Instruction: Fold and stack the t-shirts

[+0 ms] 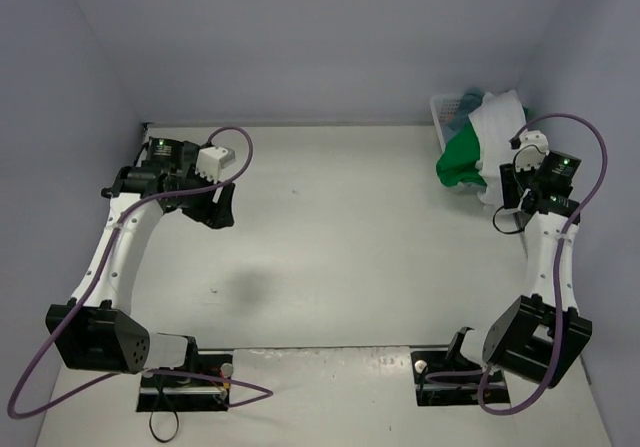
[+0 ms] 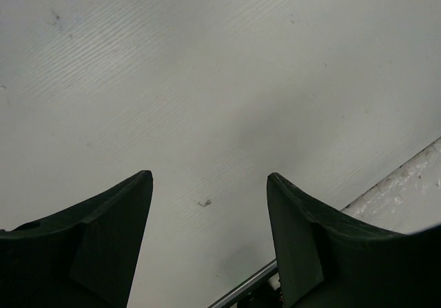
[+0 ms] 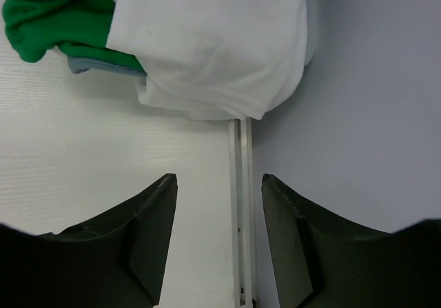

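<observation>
The t-shirts are heaped at the back right, spilling out of a white lattice basket [image 1: 443,109]. A white t-shirt [image 1: 497,132] hangs over the front, a bright green one [image 1: 460,162] droops to its left, and a teal-blue one [image 1: 466,104] shows in the basket. I cannot see a dark grey-green one. In the right wrist view the white shirt [image 3: 213,39], the green one [image 3: 55,12] and a teal-blue edge [image 3: 86,65] lie just ahead. My right gripper [image 1: 510,179] [image 3: 219,178] is open and empty, short of the white shirt. My left gripper [image 1: 222,207] [image 2: 210,180] is open and empty over bare table.
The white table [image 1: 340,237] is walled on three sides. A metal rail [image 3: 241,211] runs along the right wall, under my right gripper. The table's near edge strip [image 2: 406,191] shows in the left wrist view.
</observation>
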`<action>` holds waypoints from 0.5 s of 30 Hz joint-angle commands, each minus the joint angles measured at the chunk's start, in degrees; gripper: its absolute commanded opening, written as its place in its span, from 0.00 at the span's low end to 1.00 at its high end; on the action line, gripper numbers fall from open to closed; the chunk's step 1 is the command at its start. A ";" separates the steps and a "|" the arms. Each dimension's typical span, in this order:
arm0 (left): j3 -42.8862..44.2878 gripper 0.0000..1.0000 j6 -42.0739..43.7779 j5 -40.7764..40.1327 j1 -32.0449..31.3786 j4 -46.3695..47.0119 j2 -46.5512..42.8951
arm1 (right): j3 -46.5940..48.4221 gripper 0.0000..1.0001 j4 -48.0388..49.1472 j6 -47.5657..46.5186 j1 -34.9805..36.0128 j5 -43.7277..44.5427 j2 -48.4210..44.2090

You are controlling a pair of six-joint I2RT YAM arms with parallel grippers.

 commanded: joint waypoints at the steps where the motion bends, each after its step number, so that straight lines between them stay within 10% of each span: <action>1: 2.99 0.62 1.41 -0.73 0.16 3.21 -2.18 | 3.67 0.49 0.46 -0.44 -0.16 -5.73 1.97; 15: 2.73 0.61 1.06 -1.43 0.34 4.61 -1.65 | 18.34 0.49 -2.53 2.47 0.10 -18.03 18.65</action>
